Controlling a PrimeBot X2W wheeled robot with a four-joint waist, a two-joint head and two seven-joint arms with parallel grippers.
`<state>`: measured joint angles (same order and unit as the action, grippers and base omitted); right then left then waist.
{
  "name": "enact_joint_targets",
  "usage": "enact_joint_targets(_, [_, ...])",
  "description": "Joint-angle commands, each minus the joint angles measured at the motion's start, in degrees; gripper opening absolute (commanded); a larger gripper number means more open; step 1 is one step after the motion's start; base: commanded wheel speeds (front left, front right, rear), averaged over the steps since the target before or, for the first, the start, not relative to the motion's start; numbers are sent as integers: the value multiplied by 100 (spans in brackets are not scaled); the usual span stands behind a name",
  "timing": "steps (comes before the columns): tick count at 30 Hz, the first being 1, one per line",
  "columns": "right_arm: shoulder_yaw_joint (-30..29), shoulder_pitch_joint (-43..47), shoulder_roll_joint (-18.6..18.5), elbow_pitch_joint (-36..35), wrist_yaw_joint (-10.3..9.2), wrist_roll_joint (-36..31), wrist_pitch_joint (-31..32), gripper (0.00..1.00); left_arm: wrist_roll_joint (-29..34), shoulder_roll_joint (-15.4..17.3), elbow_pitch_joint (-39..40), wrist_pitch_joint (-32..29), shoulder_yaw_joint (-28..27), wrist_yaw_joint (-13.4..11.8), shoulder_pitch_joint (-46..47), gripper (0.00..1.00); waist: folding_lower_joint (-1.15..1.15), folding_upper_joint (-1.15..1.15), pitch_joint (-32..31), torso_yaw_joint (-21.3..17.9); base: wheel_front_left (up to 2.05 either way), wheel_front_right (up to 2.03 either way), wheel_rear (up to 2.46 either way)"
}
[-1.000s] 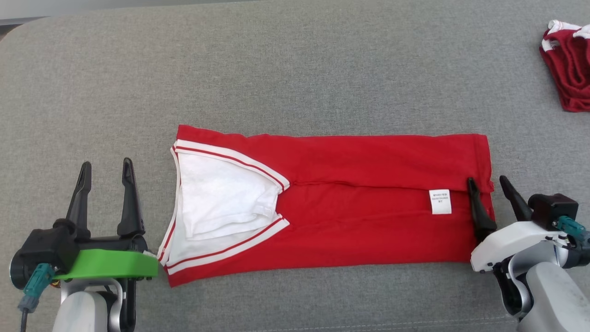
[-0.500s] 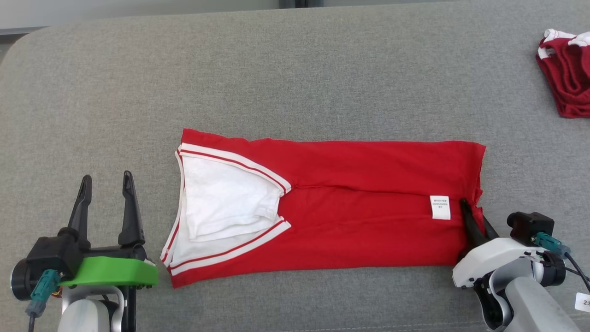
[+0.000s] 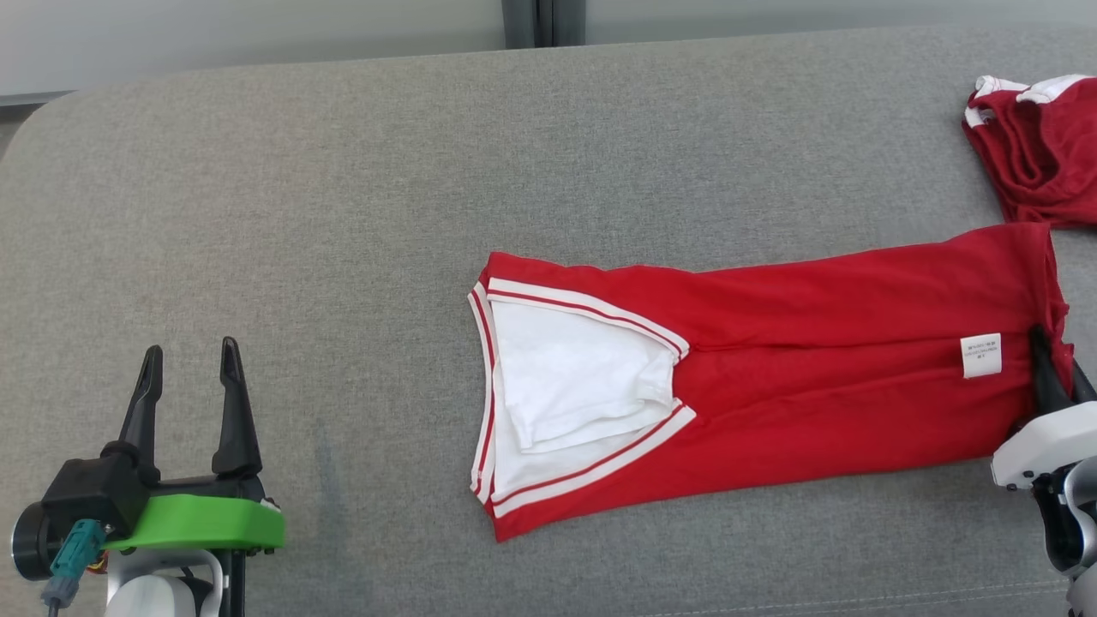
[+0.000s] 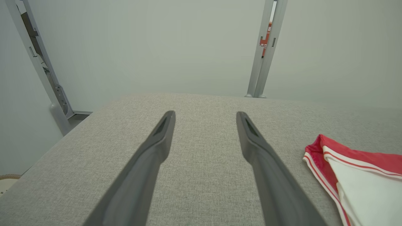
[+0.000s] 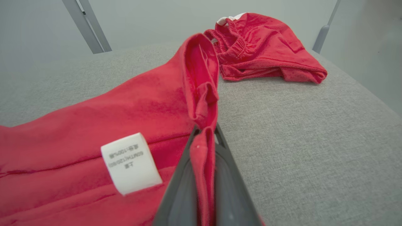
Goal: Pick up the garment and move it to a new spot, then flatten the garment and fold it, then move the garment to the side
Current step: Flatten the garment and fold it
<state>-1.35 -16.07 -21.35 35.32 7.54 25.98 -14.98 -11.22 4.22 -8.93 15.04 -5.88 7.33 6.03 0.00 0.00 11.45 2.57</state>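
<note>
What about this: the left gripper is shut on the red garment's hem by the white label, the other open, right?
No: the right gripper is shut on the garment's hem by the white label; the left gripper is open. The right wrist view shows it.

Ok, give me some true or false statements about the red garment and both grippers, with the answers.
1. The right gripper is shut on one end of the folded red garment. True.
2. The left gripper grips the garment too. False: it is open, apart from the garment.
3. A white label sits near the held end. True.
4. The crumpled red garment lies on the folded one. False: it rests on the grey surface beyond the held end.
</note>
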Motion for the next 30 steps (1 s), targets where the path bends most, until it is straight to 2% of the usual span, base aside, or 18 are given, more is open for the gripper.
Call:
enact_joint_targets(1, [25,-79,-27,-81,-10,-59,-6,0,2,19,19,15,-41,25,-94,100,0,0,-27,-14,0,0,0])
enact_joint_targets(4, [147,-87,-1,-270,-10,-105,36,0,-2,10,9,15,-70,25,-113,100,0,0,-63,-18,0,0,0])
enact_joint_targets(10, [525,-11,320,-972,-9,-231,155,0,18,-13,7,14,-99,21,-162,100,0,0,-142,-16,0,0,0])
enact_joint_targets(19, [1600,94,952,-1961,-7,-321,583,0,1,-37,-59,15,-84,22,-176,100,0,0,-172,81,0,0,0])
enact_joint_targets(26, [2131,-217,1523,-1854,-6,-343,641,0,-25,-65,-101,14,0,22,-39,100,0,0,-91,282,0,0,0])
enact_joint_targets(30, [2518,-498,1708,-1607,-6,-321,715,0,-50,-80,-138,15,62,22,58,100,0,0,-26,420,0,0,0])
